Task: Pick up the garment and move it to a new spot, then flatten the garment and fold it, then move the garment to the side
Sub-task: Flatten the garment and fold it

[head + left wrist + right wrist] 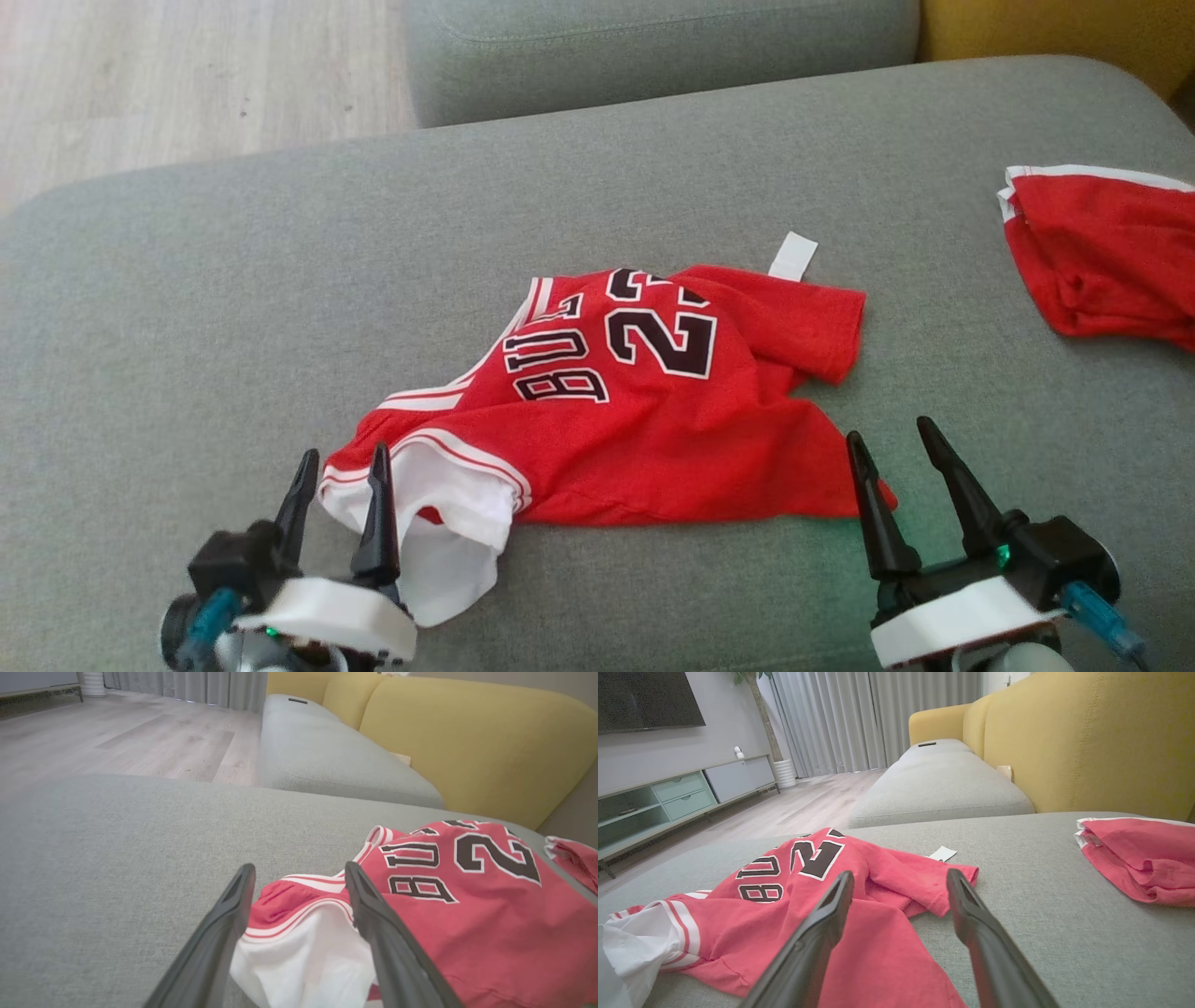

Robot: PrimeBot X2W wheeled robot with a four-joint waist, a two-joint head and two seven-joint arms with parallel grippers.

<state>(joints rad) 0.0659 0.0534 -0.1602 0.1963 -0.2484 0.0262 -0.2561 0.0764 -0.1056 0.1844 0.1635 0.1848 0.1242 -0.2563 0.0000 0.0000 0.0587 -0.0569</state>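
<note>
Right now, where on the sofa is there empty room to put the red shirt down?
The biggest bare patch is the grey cushion left of the red shirt. A narrower gap lies between the shirt and the other red cloth. It's crowded at the near edge, where the open left gripper and right gripper sit by the shirt.

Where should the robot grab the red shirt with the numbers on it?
Likely the shirt by its near corners: left end effector on the white striped corner, right end effector on the red hem corner. Come low from the robot's side; both corners stick out towards it.
</note>
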